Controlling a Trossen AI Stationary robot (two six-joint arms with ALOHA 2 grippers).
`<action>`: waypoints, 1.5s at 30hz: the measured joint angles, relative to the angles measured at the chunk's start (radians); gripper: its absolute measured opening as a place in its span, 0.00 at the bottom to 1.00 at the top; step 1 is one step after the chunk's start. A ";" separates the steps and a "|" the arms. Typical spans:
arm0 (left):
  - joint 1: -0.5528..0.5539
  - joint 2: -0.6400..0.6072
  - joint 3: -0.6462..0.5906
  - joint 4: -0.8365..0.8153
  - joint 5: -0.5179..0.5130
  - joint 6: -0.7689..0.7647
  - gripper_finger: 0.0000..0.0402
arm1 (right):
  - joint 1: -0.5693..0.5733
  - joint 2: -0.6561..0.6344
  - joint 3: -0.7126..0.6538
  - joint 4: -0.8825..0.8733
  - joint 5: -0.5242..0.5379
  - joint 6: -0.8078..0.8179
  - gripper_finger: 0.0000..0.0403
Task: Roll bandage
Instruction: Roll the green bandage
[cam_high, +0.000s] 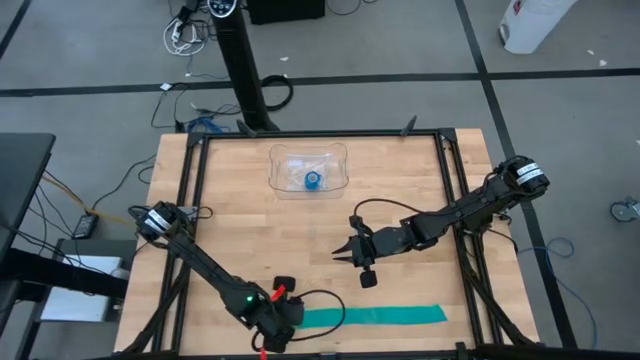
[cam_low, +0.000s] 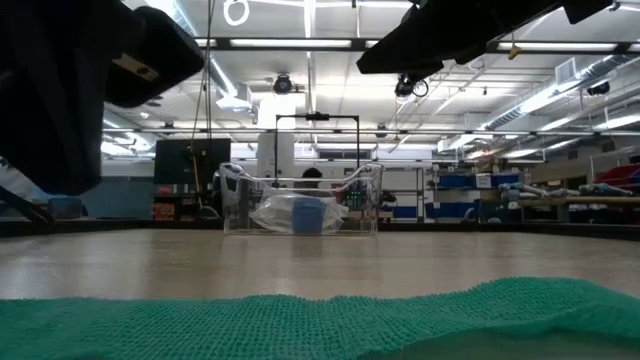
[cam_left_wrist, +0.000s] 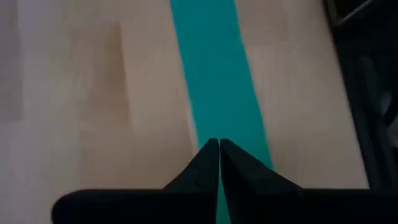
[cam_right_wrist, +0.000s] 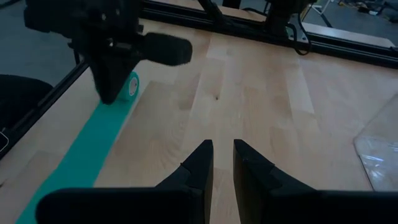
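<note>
The teal-green bandage lies as a long flat strip on the wooden table near its front edge. It also shows in the low view and in the left wrist view. My left gripper is at the strip's left end, shut above it. In the right wrist view that end shows as a small rolled-up disc beside the left gripper. My right gripper hovers over the table's middle, behind the strip, slightly open and empty. My left gripper has its two fingers closed together on nothing above the strip's left end, and a sliver of teal shows between them. The fingers come from above, pointing down, in line with the strip. A small rolled part sits beside the fingertips. The rest of the strip lies flat and slack on the table.
A clear plastic tray stands at the table's far middle with a small bright-blue roll in it; it also shows in the low view. A black frame rail runs around the table. Bare wood lies between the tray and the strip.
</note>
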 joint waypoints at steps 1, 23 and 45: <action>0.000 0.000 0.017 -0.040 0.006 -0.003 0.06 | 0.000 0.000 0.000 -0.002 0.000 0.000 0.13; -0.048 -0.010 0.101 -0.247 0.181 -0.151 0.06 | 0.000 0.000 0.000 -0.018 0.022 -0.001 0.13; -0.003 -0.012 -0.110 0.171 0.005 -0.148 0.06 | 0.038 -0.052 0.000 -0.120 0.029 0.048 0.13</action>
